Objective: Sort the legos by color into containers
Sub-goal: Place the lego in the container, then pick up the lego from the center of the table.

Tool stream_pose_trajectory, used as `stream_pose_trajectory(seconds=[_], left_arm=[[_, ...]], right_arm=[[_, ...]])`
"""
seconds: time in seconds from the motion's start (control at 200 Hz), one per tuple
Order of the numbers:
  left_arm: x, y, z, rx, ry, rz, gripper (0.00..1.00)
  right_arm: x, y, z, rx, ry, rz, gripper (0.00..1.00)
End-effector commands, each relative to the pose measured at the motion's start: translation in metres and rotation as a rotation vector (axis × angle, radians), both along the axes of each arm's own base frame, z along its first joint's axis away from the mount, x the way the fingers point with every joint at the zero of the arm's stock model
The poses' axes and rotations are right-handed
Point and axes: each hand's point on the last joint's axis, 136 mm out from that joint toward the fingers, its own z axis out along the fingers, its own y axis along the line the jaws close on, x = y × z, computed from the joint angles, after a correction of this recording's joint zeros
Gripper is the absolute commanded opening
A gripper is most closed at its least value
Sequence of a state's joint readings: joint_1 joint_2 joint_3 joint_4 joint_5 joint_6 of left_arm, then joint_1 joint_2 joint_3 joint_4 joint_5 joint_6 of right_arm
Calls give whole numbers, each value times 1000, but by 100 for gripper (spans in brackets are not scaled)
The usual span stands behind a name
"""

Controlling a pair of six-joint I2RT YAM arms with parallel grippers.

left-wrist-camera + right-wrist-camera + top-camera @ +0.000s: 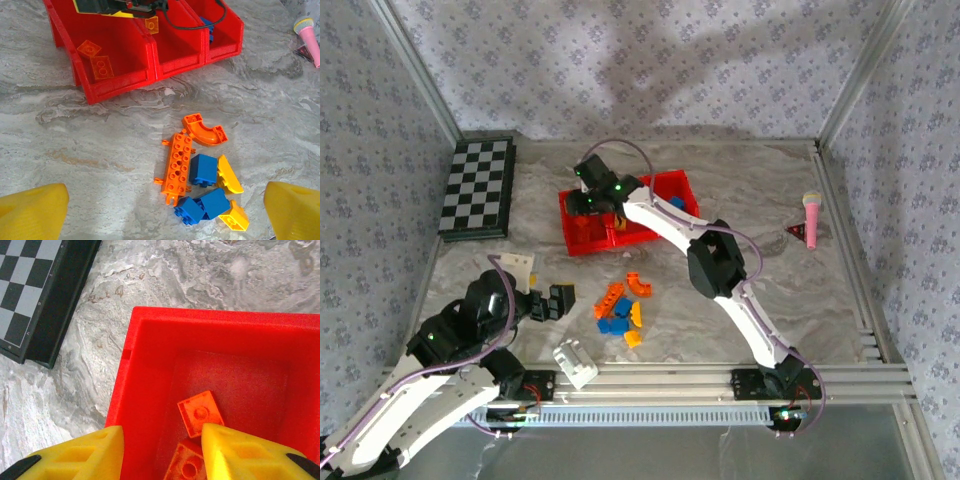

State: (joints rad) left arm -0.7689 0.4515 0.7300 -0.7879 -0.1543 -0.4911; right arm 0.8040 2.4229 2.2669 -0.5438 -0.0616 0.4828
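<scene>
Right wrist view puts your right pincer (161, 434) half open over the end bin of the containers (150, 325), two orange bricks (201, 412) on its floor just ahead, between the fingers. Left wrist view adds what that one misses: your left pincer (165, 194), spread, with the loose legos (179, 170) heaped on the table (75, 150) ahead between its fingers.

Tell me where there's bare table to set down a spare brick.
Bare marble lies right of the right arm, from the pink microphone down to the near rail, and between the checkered board and the red bins. Crowded: the legos, white block and left tool in front of the bins.
</scene>
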Motion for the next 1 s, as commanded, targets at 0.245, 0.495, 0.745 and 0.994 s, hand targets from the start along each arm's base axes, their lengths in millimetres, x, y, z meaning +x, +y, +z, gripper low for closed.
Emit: stream_pose_trajectory(seconds=[0.245,0.495,0.745,0.994], left_arm=[[0,-4,-3,2,13,-13,100],[1,-8,-7,20,30,-27,100],[1,-8,-8,24,31,-31,100],[2,-10,-10,32,40,-38,100]], right_arm=[[-31,-99,76,-187,-159,-128,98],[-69,-149,79,-215,-179,-204,100],[-133,-189,61,-164,-91,-309,100],[-199,-187,-4,-180,69,-330,99]])
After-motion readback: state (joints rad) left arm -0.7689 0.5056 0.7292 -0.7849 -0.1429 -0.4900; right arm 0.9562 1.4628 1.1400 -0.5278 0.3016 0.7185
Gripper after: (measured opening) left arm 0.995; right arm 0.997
